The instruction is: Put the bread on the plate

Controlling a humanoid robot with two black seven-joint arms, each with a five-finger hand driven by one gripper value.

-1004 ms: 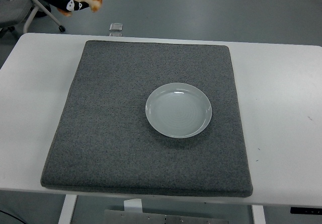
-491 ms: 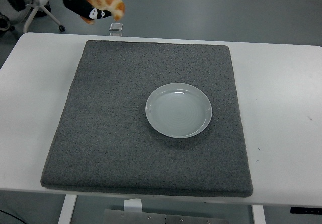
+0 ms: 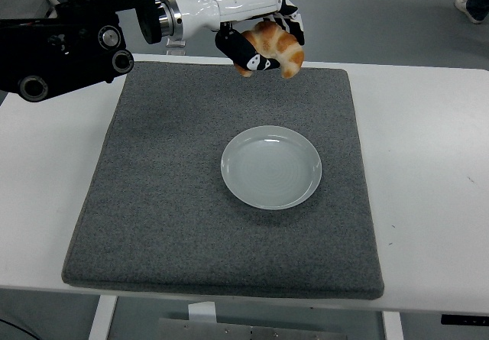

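One croissant pinched in the left hand, fingers curled around it, held in the air over the far edge of the grey mat, short of the one empty white plate on the counter. Left arm reaches in from the upper left, forearm roughly level, palm down. Half a second ago hand and croissant were beyond the counter's far-left corner; they've since moved right, in over the mat.

The left arm runs off the left edge, its upper part unseen. Fingers cover part of the bread. The tabletop is cut off left and right. A shoe shows at the far right corner, its wearer out of frame.
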